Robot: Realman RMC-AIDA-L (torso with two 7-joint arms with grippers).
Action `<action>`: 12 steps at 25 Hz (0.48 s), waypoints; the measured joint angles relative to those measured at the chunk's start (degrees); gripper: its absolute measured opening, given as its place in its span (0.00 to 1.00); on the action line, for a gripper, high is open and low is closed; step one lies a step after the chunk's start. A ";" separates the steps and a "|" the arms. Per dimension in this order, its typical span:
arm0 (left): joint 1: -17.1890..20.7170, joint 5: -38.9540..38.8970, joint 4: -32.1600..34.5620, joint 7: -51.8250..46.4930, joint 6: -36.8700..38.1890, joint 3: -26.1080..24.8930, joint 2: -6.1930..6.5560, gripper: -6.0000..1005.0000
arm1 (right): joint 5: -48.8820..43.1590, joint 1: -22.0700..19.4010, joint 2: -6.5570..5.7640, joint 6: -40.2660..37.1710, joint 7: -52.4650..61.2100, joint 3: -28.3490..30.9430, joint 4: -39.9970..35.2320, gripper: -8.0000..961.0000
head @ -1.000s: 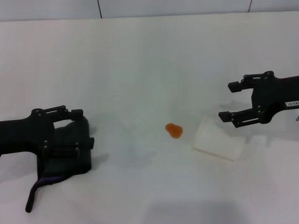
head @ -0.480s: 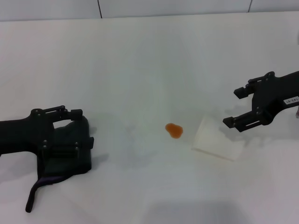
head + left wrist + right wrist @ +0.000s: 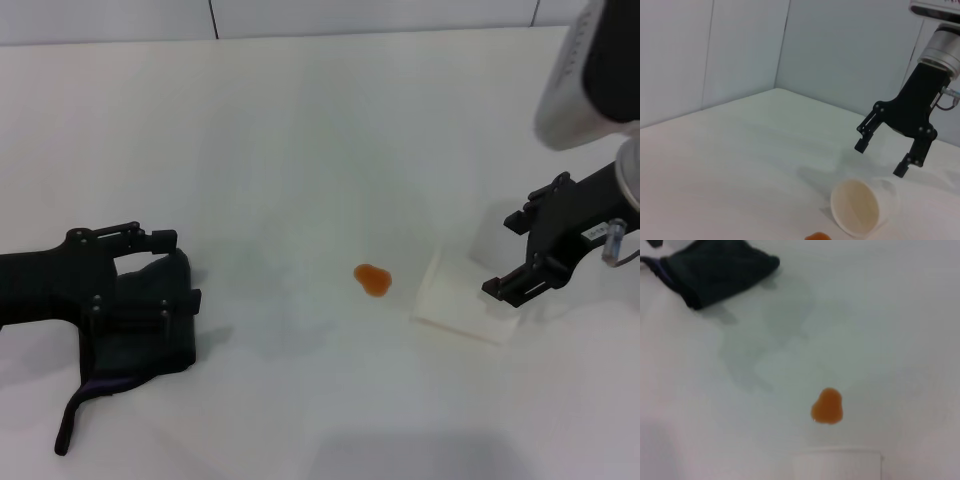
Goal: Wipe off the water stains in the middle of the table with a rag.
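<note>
Head view: left gripper (image 3: pixel 150 262) open over the rag (image 3: pixel 140 330); right gripper (image 3: pixel 520 255) released

- white paper cup (image 3: pixel 468 297), lower right of centre in head view, lying on its side on the table
- same cup in left wrist view, bottom right of centre, open mouth facing the camera, inside looks empty
- right wrist view: only the cup's rim shows, at bottom edge, right of centre
- pale grey wall panels (image 3: pixel 740 55) across the top of left wrist view, dark vertical seams between them
- panel strip also along top edge of head view
</note>
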 joint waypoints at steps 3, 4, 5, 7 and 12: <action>-0.01 0.02 0.00 0.01 -0.03 0.00 0.07 0.88 | -0.42 0.30 0.03 -0.02 0.51 -0.46 0.22 0.86; -0.01 0.03 0.00 0.01 -0.05 0.00 0.07 0.88 | -0.51 0.39 0.05 0.02 0.84 -0.64 0.44 0.86; -0.01 0.04 0.00 0.01 -0.06 0.00 0.07 0.88 | -0.53 0.44 0.08 0.06 1.18 -0.86 0.69 0.86; 0.00 0.04 0.00 0.02 -0.07 0.00 0.07 0.88 | -0.58 0.51 0.13 0.19 1.75 -1.40 1.02 0.86; 0.00 0.12 0.00 -0.02 -0.07 0.00 0.06 0.88 | -0.67 0.55 0.14 0.56 2.65 -2.94 1.22 0.86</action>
